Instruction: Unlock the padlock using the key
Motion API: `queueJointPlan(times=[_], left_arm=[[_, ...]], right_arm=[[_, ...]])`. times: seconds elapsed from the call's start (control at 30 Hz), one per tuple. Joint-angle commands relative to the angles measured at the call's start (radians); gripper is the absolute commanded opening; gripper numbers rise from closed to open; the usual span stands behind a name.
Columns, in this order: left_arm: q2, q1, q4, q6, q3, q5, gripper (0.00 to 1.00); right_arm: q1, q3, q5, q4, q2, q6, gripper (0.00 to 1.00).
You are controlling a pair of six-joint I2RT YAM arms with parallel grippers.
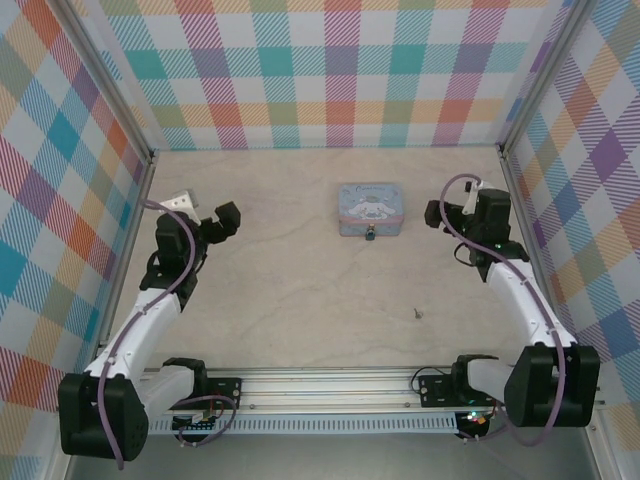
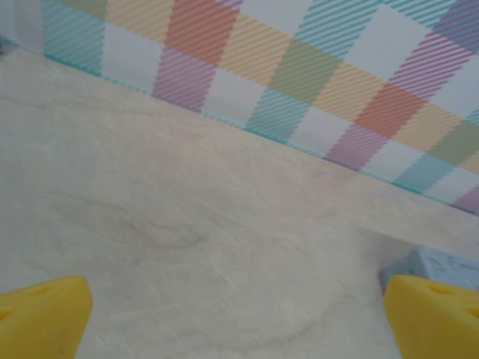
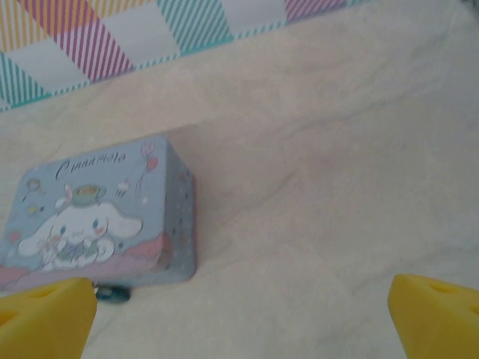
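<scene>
Counting one padlock [image 1: 370,236] against the near edge of one tin [image 1: 370,208], I see one key [image 1: 419,313] well apart; left gripper [image 1: 224,220] and right gripper [image 1: 440,213] both gape, empty.

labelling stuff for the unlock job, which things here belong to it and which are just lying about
For the job:
padlock, against the near side of the tin
key, loose on the table, right of centre

Just there:
the tin itself, cartoon-printed
checked walls
</scene>
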Motion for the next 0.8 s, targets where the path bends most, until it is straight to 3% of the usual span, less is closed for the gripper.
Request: queueJointPlan(times=[0.0,0.23,0.37,0.43,0.77], left_arm=[[-0.036,-0.036,-0.126,-0.127,0.006,0.122,1.00],[-0.081,-0.137,-0.125,-0.206,-0.054,0.140,1.00],[-0.096,-0.158,-0.123,-0.209,-0.072,0.110,1.00],[-0.092,-0.159,-0.121,-0.207,-0.070,0.108,1.00],[-0.072,-0.166,-0.132,-0.199,-0.059,0.092,1.00]], right_arm=[[0.039,0.037,-0.058,-0.330,-0.034,0.108,0.97],[0.170,0.004,-0.030,-0.575,-0.047,0.208,0.85],[0.255,-0.046,0.054,-0.638,-0.027,0.274,0.80],[0.291,-0.065,0.077,-0.649,-0.003,0.311,0.79],[0.361,-0.143,0.094,-0.565,0.129,0.460,0.54]])
